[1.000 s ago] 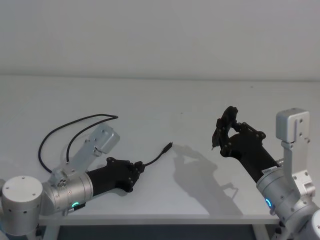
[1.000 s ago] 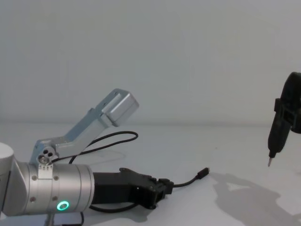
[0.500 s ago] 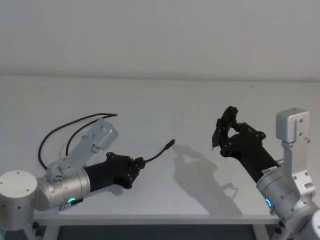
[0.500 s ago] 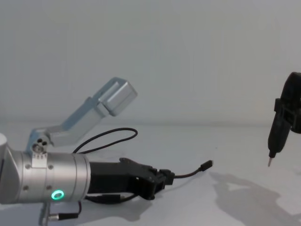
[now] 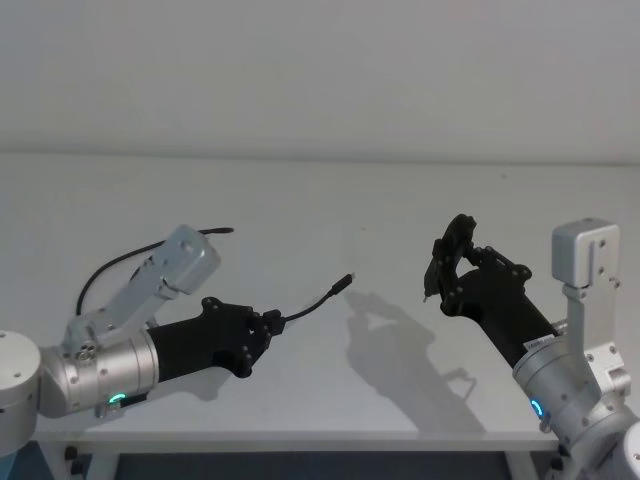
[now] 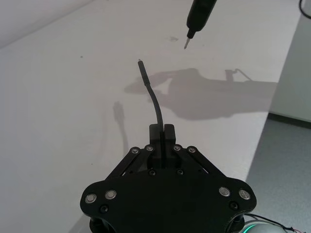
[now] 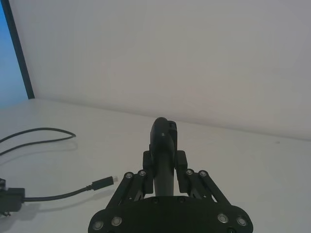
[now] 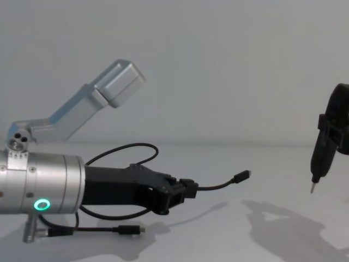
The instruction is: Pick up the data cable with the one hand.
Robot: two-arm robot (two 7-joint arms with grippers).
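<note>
The left gripper [image 5: 270,322] hung low over the front left part of the table [image 5: 300,200], its two fingers pressed together on the cable [image 5: 310,303] a short way back from one plug. That free stretch curved out from the fingertips toward the table's middle, with the plug raised clear of the surface and a shadow beneath it. Behind the grip, the cable ran back under the arm and looped toward the left edge. In the chest view its other plug [image 8: 133,230] lay on the table near the front edge, below the black gripper body. The right gripper [image 5: 428,292] hovered above the right side, well apart from the cable, pointed tip down.
</note>
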